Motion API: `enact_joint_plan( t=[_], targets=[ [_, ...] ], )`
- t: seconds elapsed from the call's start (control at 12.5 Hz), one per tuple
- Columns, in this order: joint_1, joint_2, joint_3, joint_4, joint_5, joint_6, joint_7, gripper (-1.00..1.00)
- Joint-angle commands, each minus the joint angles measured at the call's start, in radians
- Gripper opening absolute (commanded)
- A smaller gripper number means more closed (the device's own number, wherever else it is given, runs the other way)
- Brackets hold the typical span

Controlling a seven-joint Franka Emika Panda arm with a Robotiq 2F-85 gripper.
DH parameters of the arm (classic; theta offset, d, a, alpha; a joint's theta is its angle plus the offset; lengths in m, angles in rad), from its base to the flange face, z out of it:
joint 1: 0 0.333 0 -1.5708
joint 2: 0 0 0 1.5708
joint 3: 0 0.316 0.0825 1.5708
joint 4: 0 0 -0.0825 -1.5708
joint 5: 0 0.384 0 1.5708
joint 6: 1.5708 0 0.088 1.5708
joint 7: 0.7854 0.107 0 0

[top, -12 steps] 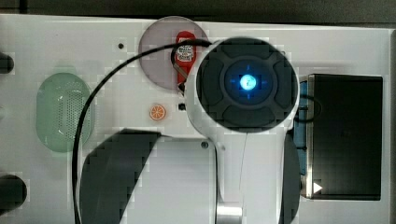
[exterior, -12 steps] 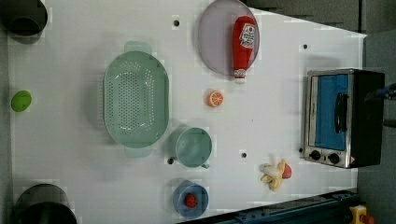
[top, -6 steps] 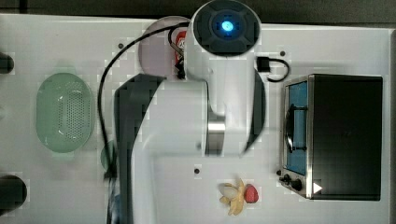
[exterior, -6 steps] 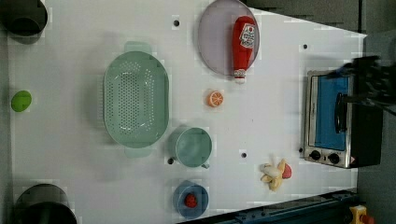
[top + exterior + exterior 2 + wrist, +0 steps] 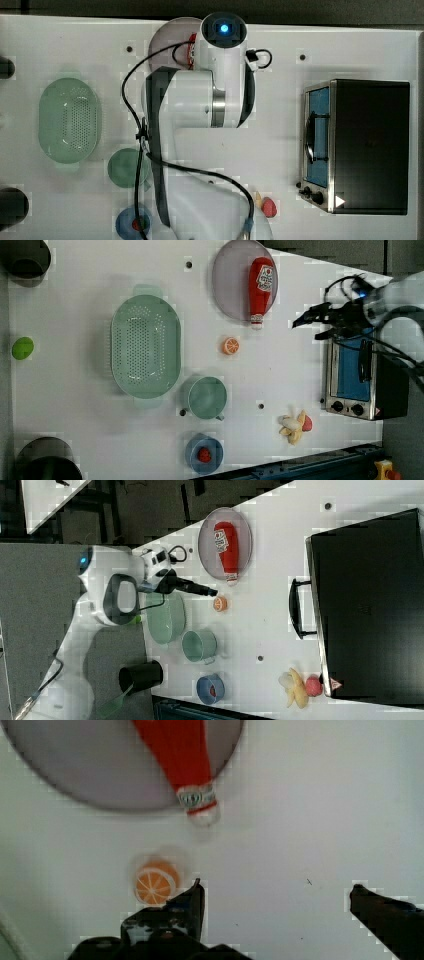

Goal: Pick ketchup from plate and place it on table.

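We see the ketchup (image 5: pixel 261 290) lying on the plate (image 5: pixel 231 285), cap end past the rim. The gripper (image 5: pixel 275 912) hangs above the table (image 5: pixel 280 365), fingers spread wide and grasping nothing.

The ketchup (image 5: pixel 261 287) looks smooth glossy plastic, the plate (image 5: pixel 231 282) matt, the table (image 5: pixel 280 355) smooth white.

The arm (image 5: pixel 200 100) is glossy white with dark grey joint bands and a glowing blue light on its wrist. A black cable (image 5: pixel 131 95) loops alongside. The tool (image 5: pixel 312 322) is black.
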Motion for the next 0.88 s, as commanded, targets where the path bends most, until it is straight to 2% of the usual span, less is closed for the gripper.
enact_joint_plan(
  t=[0.08, 0.4, 0.88],
  targets=[
    [0.022, 0.023, 0.005, 0.025, -0.003, 0.086, -0.144, 1.0],
    [0.042, 0.146, 0.005, 0.069, -0.018, 0.204, -0.151, 1.0],
    [0.059, 0.352, 0.005, 0.244, -0.099, 0.33, -0.151, 1.0]
  ],
)
